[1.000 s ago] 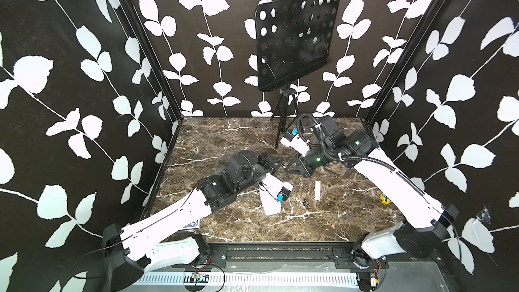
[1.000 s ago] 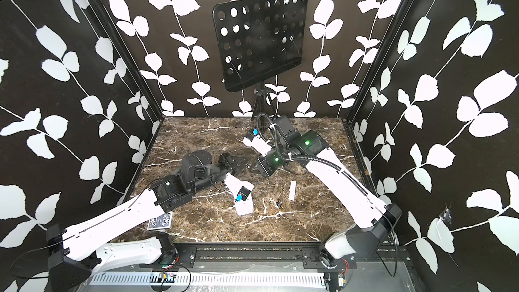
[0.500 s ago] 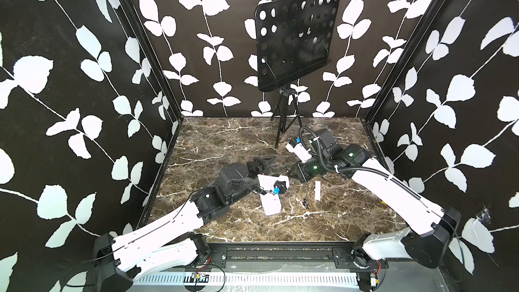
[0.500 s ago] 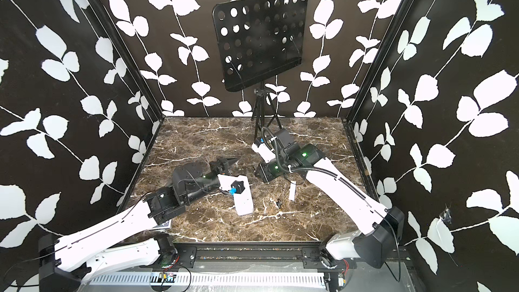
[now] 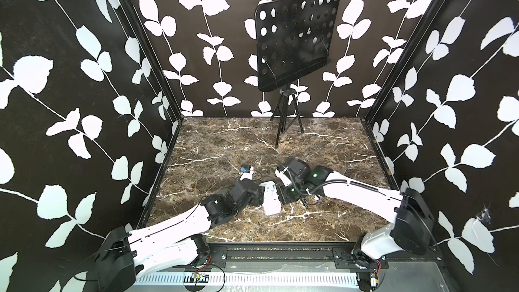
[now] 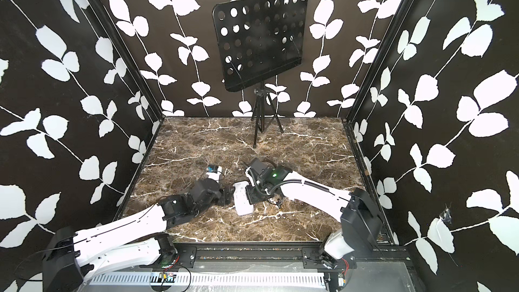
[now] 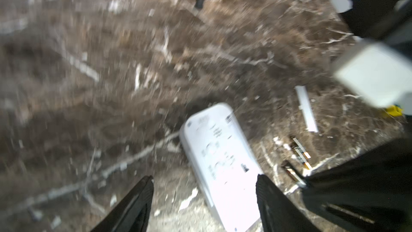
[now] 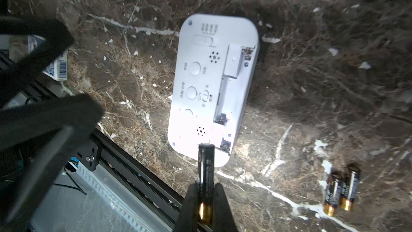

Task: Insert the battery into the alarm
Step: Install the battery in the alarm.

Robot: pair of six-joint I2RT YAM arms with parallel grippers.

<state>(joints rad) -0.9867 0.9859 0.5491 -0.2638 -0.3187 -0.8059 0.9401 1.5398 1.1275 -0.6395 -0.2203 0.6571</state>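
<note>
alarm: white, lying back up on the marble table between both arms, its open battery bay showing.
right gripper: clamped on one battery, poised just above the alarm's end.
left gripper: jaws apart, the alarm partly between them.
doing it well: I'd steady the alarm first, then lay the battery lengthways over the bay and press gently.

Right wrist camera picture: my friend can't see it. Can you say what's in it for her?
The right gripper pinches a black battery, pointing it at the white alarm, which lies back side up on the brown marble table with its battery slot uncovered. Two spare batteries lie nearby.
</note>
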